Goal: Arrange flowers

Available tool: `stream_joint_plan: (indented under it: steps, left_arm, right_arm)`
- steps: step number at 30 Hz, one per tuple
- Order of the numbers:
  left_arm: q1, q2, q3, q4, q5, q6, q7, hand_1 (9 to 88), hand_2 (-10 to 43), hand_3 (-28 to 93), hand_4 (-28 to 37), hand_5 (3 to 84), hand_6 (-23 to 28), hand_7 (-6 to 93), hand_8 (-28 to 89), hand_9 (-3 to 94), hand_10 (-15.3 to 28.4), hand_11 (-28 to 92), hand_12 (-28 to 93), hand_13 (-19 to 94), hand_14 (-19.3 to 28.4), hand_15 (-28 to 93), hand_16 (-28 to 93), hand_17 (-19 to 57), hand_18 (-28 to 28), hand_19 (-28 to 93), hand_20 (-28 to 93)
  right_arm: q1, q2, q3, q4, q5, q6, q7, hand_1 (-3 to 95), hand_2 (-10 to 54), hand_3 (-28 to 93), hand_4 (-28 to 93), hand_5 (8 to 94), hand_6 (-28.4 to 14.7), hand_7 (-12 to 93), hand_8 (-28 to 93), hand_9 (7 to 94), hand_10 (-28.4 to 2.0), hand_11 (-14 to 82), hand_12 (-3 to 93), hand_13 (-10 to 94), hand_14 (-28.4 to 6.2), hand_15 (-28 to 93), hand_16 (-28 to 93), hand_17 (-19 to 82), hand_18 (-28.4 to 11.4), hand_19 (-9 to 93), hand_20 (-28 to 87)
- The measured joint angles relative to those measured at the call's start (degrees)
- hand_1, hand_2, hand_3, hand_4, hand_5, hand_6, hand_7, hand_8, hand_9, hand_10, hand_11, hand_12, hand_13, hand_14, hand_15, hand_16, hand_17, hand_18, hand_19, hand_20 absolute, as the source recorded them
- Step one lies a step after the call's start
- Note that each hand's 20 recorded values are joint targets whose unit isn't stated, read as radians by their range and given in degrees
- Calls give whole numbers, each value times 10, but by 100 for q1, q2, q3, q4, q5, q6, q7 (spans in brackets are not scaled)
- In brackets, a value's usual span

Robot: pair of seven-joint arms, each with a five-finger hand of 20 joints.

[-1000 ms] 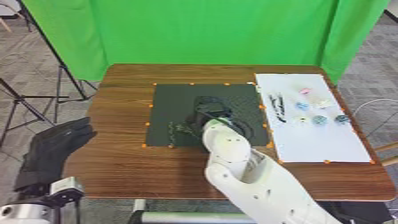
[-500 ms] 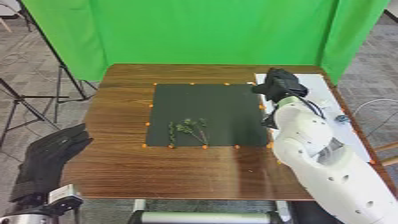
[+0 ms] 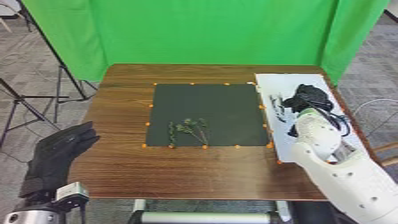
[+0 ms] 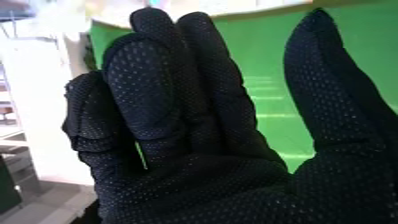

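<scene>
In the head view my right hand [image 3: 309,98] is over the white sheet on the right, covering the small flower heads there. The right wrist view shows the same right hand [image 4: 187,185] open, its fingers raised, the thumb apart and nothing between them. Green stems with leaves [image 3: 189,128] lie on the lower part of the dark mat [image 3: 200,102]. Beside my right hand, black-and-white strips [image 3: 277,107] rest on the white sheet [image 3: 289,82]. My left hand [image 3: 64,146] is off the table's left edge, open with straight fingers.
The brown wooden table [image 3: 120,165] carries the mat and the sheet, both marked round with orange dots. A green curtain [image 3: 204,35] hangs behind it. Black tripod legs [image 3: 55,95] stand on the floor at the left.
My right hand has swung from over the dark mat to the white sheet, then farther right and nearer. The green stems on the mat came into sight. My left hand has shifted slightly.
</scene>
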Motion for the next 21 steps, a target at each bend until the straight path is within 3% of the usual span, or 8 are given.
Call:
stream_joint_plan:
  steps: [6,14,21]
  left_arm:
    - [-79,-16,13,12,11,-11,-23,283,55,837,-111,499,149,146,-87,410,217,345,99,277,281,573,-110,-93,215,561,151]
    - [-166,-149,12,25,92,-62,-136,285,57,835,-113,499,149,146,-87,410,217,345,99,276,281,574,-110,-93,215,562,152]
    - [-198,-136,23,43,88,-65,-147,285,57,836,-112,499,149,146,-87,410,217,346,99,276,281,574,-110,-93,215,562,151]
  right_arm:
    - [-24,-175,-21,126,-9,-108,42,289,-23,739,-227,664,-91,172,-103,689,-194,179,155,718,-129,678,203,470,-230,932,234]
    - [10,-273,-104,301,-39,-204,52,286,-22,735,-228,668,-95,170,-102,688,-198,178,156,719,-128,678,203,474,-228,932,238]
    - [195,-393,-263,570,-134,-334,45,281,-20,736,-229,670,-97,170,-99,688,-201,180,157,718,-129,680,204,474,-228,932,240]
